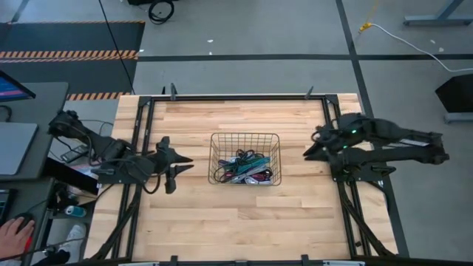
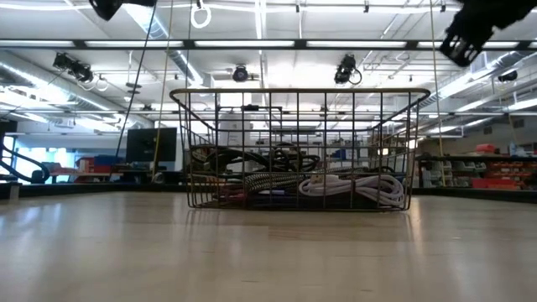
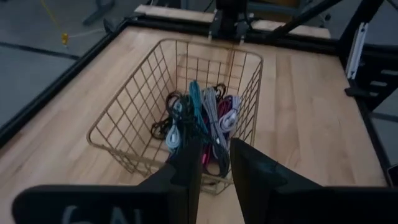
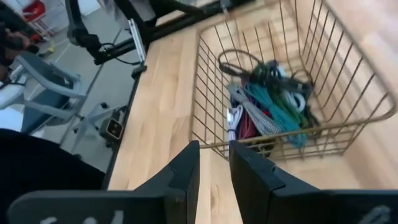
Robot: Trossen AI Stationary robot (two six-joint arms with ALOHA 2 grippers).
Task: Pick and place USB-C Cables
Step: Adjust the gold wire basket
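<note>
A gold wire-mesh basket stands on its base at the middle of the wooden table. The USB-C cables lie heaped on its floor: black, teal, purple, magenta and pale bundles, with a pale coil against the wall. My left gripper hovers to the basket's left, pointing at it, its fingers a narrow gap apart and empty. My right gripper hovers to the basket's right, also pointing at it, narrowly open and empty. Both are above the table.
Bare wooden tabletop surrounds the basket on all sides. Black frame rails run along the table's edges. A side desk with a screen stands off the left edge, and a person's hand rests there.
</note>
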